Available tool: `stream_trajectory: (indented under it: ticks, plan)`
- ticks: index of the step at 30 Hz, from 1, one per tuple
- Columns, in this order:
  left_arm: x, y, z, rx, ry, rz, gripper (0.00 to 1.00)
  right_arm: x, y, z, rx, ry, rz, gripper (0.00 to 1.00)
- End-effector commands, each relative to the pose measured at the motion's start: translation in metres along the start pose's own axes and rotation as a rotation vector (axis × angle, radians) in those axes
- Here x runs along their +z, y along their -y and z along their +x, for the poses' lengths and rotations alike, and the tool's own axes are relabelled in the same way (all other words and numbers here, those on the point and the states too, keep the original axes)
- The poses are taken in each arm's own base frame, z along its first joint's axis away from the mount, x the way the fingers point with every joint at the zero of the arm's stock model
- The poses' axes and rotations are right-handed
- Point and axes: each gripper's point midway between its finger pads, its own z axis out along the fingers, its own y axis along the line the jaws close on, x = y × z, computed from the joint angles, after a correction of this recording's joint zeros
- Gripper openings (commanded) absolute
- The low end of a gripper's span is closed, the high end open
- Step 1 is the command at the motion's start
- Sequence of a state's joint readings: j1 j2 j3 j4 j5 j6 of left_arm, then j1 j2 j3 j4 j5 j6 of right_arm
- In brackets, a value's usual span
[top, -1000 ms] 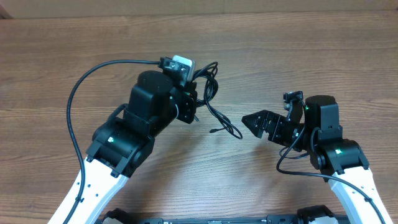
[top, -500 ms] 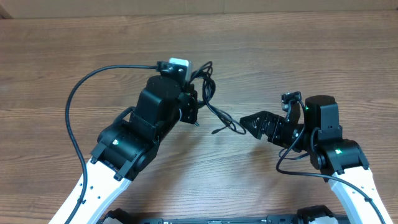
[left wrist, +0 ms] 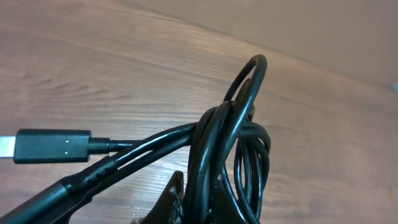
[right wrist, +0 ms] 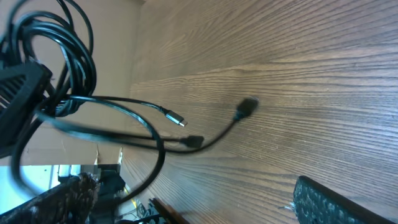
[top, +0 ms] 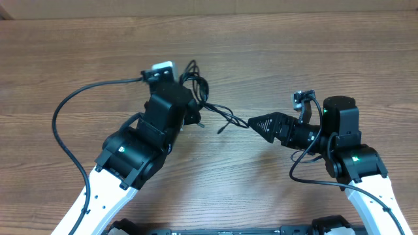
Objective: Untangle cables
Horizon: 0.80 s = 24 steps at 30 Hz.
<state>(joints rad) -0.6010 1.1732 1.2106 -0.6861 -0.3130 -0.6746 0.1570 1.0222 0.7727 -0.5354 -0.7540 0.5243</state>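
Note:
The cables (top: 196, 86) are thin black cords bunched in a loop, and my left gripper (top: 194, 108) is shut on them. In the left wrist view the bunch (left wrist: 231, 137) rises between the fingers (left wrist: 176, 198), and a plug (left wrist: 53, 146) sticks out to the left. Loose strands (top: 228, 117) trail right toward my right gripper (top: 256, 122), which is open and holds nothing. The right wrist view shows the bunch (right wrist: 74, 106) lifted at the left, and three plug ends (right wrist: 247, 107) hanging over the table. Both right pads show there.
A thick black cable (top: 62, 117) wired to the left arm arcs over the table at the left. Another arm cable (top: 300, 173) loops beside the right arm. The wooden table (top: 313, 59) stretches across the far side.
My left gripper has carried the bunch slightly to the left, stretching the trailing strands. My right gripper has barely moved, and is near the trailing ends.

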Motion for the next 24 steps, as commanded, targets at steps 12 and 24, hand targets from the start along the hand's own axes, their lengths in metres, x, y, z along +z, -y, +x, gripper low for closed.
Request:
stream_trajectory:
  ticks: [12,24]
  plan:
    - [-0.009,0.001,-0.006,-0.314,0.016,0.01,0.04,-0.003,-0.015,-0.015,-0.204,0.056,-0.041,1.0]
    - [-0.016,0.04,0.026,-0.324,-0.189,0.195,0.04,-0.016,0.022,-0.068,-0.233,0.316,0.237,1.0]
